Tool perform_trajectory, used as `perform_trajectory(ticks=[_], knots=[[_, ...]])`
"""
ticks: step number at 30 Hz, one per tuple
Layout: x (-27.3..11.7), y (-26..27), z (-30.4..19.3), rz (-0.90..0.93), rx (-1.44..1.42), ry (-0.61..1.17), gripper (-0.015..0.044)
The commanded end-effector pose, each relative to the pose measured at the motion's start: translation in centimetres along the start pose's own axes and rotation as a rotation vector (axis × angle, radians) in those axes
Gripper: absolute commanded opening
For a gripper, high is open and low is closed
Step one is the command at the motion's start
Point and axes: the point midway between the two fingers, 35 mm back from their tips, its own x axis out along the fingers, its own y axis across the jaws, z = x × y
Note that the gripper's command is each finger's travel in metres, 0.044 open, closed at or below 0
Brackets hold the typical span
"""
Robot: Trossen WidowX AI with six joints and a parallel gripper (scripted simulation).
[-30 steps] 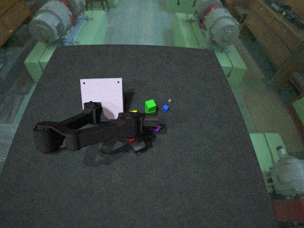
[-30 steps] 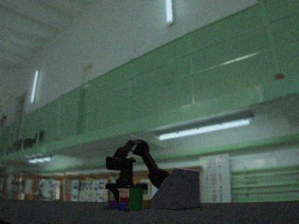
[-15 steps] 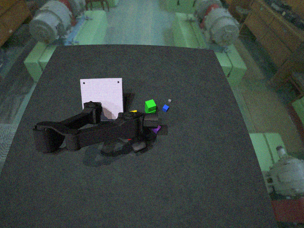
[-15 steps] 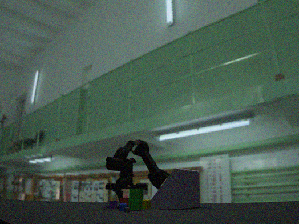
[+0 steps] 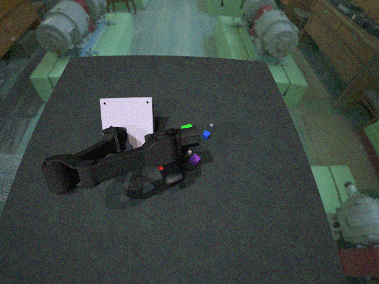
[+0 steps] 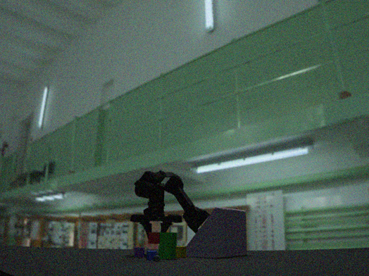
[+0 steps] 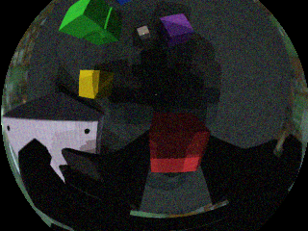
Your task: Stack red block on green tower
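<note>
The red block (image 5: 160,168) (image 6: 153,238) (image 7: 174,129) is between the fingers of my gripper (image 6: 155,233) (image 7: 172,133), which is shut on it. In the exterior view it is held a little above the table. In the top view the arm hides most of the block. The green tower (image 5: 186,125) (image 6: 167,246) (image 7: 82,21) stands upright, at the upper left in the wrist view and apart from the red block there. The arm covers most of the tower in the top view.
A yellow block (image 6: 181,251) (image 7: 89,84) is between the tower and a white slanted box (image 5: 127,113) (image 6: 224,231) (image 7: 43,137). A purple block (image 5: 194,159) (image 7: 176,27), a small pale cube (image 5: 190,151) (image 7: 143,32), a blue block (image 5: 206,134) and a small grey cube (image 5: 211,125) lie nearby.
</note>
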Motion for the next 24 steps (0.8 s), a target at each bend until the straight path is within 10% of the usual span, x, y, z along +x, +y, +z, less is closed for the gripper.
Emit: perform_trajectory(ticks=[1, 24], knots=[[-1.5, 0.1, 0.0, 0.005, -0.002, 0.002, 0.0000], [-7.6, 0.1, 0.2, 0.006, -0.030, -0.021, 0.0000]])
